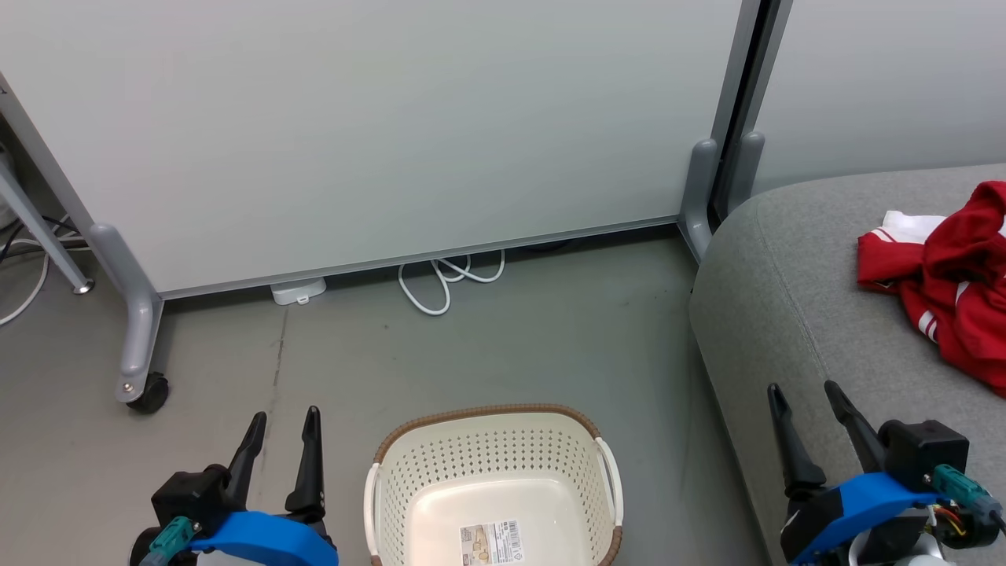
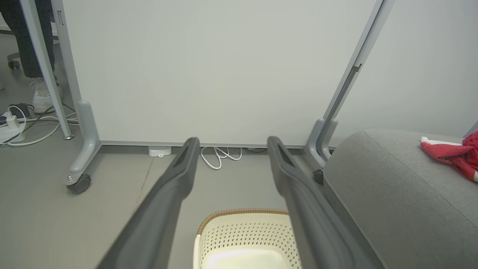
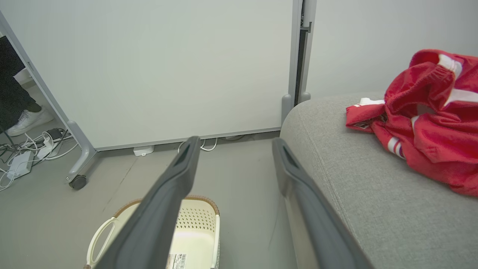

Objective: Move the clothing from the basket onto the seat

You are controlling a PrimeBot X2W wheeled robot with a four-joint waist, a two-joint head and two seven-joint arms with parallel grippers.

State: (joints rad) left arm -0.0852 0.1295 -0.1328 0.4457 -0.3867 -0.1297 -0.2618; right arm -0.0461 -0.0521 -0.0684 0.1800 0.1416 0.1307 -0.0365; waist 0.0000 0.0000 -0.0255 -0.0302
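- Grey floor (image 1: 487, 346) ran up to white wheeled partition panels (image 1: 377, 134), with a looped white cable (image 1: 444, 283) lying at their foot.
- Laundry basket (image 1: 487, 456): stood upright on the floor between the two grippers, mouth facing up and one white handle at each side. The visible interior held a label sticker (image 1: 491, 542) and no fabric. Its near end was cut off by the picture edge.
- Seat (image 1: 794, 314): grey sofa cushion just to the right of the basket, its rounded corner towards the partition.
- Clothing (image 1: 959, 291): red garments with white stripes lay in a crumpled heap on top of the seat, well apart from the basket.
- Clothing, lie: the heap's long axis ran roughly from the partition side towards the robot. A white part pointed back and left, and the right side was cut off by the frame.
- Left gripper (image 1: 286, 414): fingers spread moderately, holding nothing, over the floor left of the basket.
- Right gripper (image 1: 802, 387): fingers likewise apart and empty, over the seat's front edge, short of the clothing.
- Progress, as judged: the transfer looked not yet begun. All of the clothing in view was left to move into the basket.
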